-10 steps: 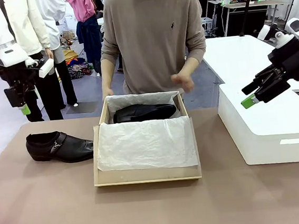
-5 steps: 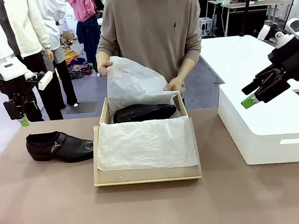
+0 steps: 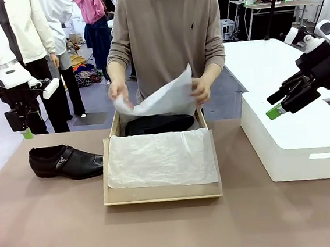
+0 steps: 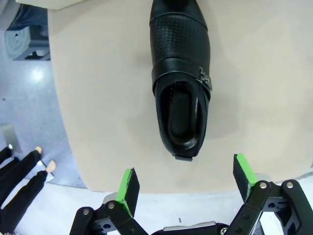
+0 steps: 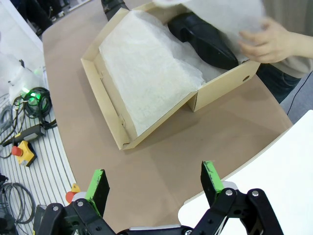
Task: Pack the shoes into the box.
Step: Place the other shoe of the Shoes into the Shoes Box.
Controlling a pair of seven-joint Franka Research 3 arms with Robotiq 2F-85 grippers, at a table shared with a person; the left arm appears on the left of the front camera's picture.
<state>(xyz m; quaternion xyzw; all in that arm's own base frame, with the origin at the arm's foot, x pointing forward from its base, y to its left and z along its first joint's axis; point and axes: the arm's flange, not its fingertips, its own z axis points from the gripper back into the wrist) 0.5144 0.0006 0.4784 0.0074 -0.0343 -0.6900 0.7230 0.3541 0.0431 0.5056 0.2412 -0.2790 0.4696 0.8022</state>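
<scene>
One black buckled shoe (image 3: 66, 161) lies on its sole on the brown table, left of the box (image 3: 160, 194). In the left wrist view this shoe (image 4: 181, 83) lies below and ahead of my open left gripper (image 4: 186, 180). My left gripper (image 3: 22, 124) hangs high above the table's left edge, empty. The second shoe (image 3: 159, 124) lies in the cardboard box's far part, also seen as the shoe (image 5: 205, 41) inside the box (image 5: 220, 90). The person's hands hold white tissue paper (image 3: 163, 100) over it. My right gripper (image 3: 274, 105) hovers open over the white box, and the right gripper (image 5: 154, 183) is empty.
A large white box (image 3: 296, 146) stands on the table's right side. More tissue (image 3: 159, 159) covers the box's open lid flap. Clothed mannequins stand behind at the far left. Cables and small devices (image 5: 24, 122) lie on the floor beside the table.
The person lifted the tissue paper from the box's far end and brought it down over the shoe inside. My left arm shifted slightly; the right arm stayed still.
</scene>
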